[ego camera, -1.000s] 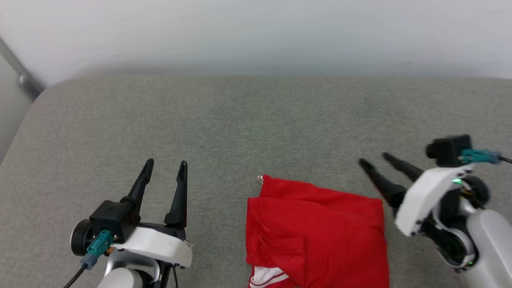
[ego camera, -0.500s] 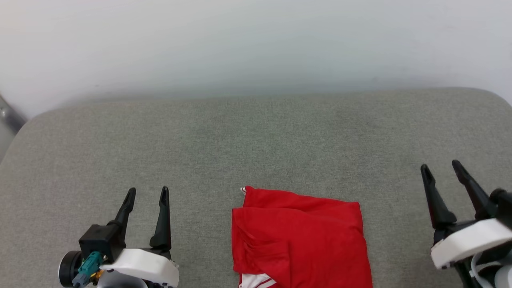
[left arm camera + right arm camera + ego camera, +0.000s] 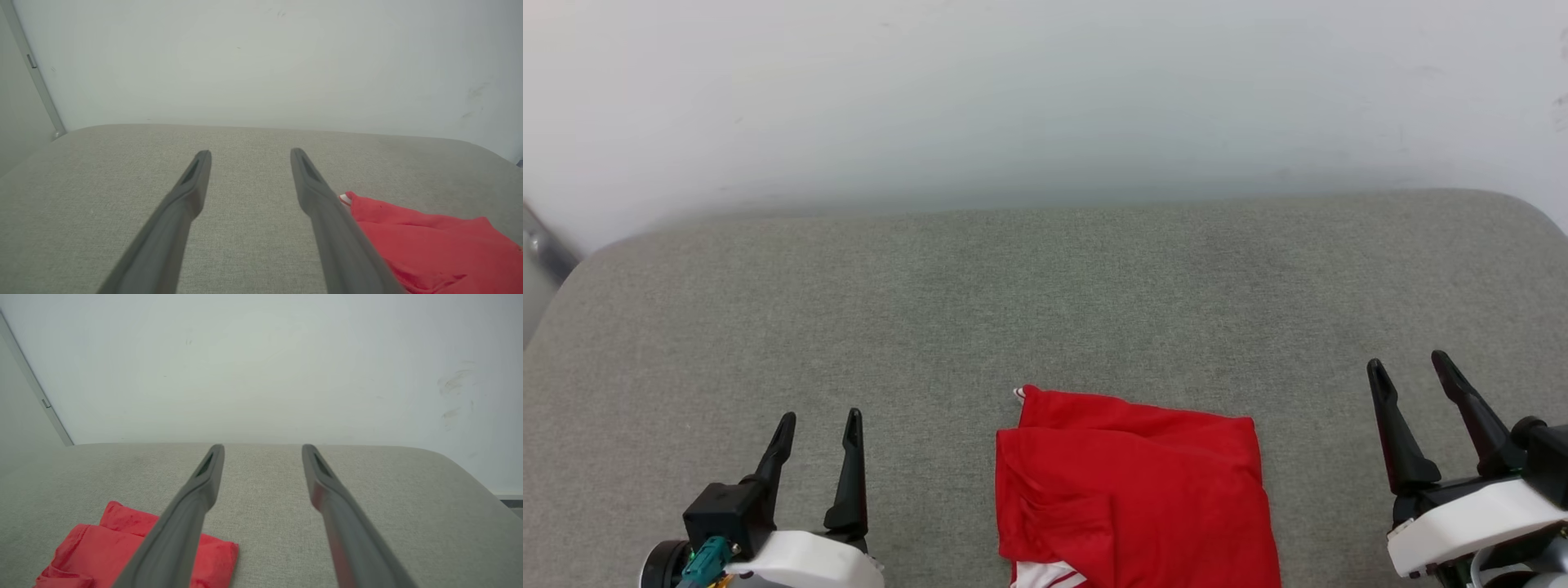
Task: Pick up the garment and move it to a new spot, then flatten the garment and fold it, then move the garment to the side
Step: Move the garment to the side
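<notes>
Two open grippers, both clear of the cloth. Shows the right gripper (image 3: 1407, 359) well apart from the bright red, thin, jersey-like garment (image 3: 1135, 490), off to its right, long dark fingers pointing up the head view, jaws spread wide around nothing. Differs from a second ago: then sat just beside the garment's upper right corner, fingers slanted in toward it. Shows the left gripper (image 3: 819, 415) low at the left of the same view, likewise spread wide and empty, well apart from the red cloth. Sits lower in the picture than a second ago, but with the whole view shifted as well (more pale wall (image 3: 1045, 98), garment nearer the bottom edge), so partly down to the camera. Leaves the garment lying flat on the grey woven cushion (image 3: 1013, 310), between the two grippers, as a neat squarish fold with a strip of white-and-red striped trim (image 3: 1045, 576) peeking out at its lower left. Keeps the same outline and creases across that second, so apparently let go rather than dragged. Reads as both arms drawn back only briefly between steps. Cannot tell from this alone whether the last shift to the side is already made or still owed
</notes>
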### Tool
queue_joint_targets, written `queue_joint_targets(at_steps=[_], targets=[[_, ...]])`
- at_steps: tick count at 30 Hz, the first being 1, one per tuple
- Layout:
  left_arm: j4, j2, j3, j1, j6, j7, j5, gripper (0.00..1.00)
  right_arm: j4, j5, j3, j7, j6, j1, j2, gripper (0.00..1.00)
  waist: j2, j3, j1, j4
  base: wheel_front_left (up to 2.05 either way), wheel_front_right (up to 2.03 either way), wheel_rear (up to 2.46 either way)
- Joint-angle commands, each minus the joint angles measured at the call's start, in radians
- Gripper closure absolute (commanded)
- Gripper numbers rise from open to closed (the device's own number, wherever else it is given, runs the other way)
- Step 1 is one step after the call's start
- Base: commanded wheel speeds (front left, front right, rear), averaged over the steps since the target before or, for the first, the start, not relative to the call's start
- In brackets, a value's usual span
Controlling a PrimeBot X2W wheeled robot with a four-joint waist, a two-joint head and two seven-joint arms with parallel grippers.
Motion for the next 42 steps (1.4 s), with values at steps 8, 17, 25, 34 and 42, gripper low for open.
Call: queue_joint_targets(at_steps=[8, 17, 25, 34, 42], targets=[[-0.012, 0.012, 0.002, -0.01, 0.011, -0.008, 0.015, 0.0, 0.004, 0.04, -0.032, 0.043, 0.0, 0.014, 0.017, 0.0, 0.0, 0.002, 0.0001, 0.008, 0.0, 0.0, 0.0], [-0.043, 0.005, 0.033, -0.022, 0.018, -0.024, 0.02, 0.0, 0.142, 0.261, -0.262, 0.316, 0.0, -0.013, -0.04, 0.0, 0.0, 0.01, 0.0001, 0.038, 0.0, 0.0, 0.0], [-0.051, -0.019, 0.04, -0.041, 0.007, -0.032, 0.03, 0.0, 0.373, 0.453, -0.375, 0.686, 0.0, -0.06, -0.107, 0.0, 0.0, 0.04, 0.0001, 0.093, 0.0, 0.0, 0.0], [-0.036, -0.044, 0.035, -0.091, -0.016, -0.036, 0.051, 0.0, 0.442, 0.674, -0.35, 0.978, 0.0, -0.146, 0.068, 0.0, 0.0, 0.111, 0.0001, 0.135, 0.0, 0.0, 0.0], [-0.019, -0.051, 0.021, -0.142, -0.038, -0.036, 0.069, 0.0, 0.52, 0.798, -0.293, 1.052, 0.0, -0.216, 0.126, 0.0, 0.0, 0.155, 0.0001, 0.157, 0.0, 0.0, 0.0]])
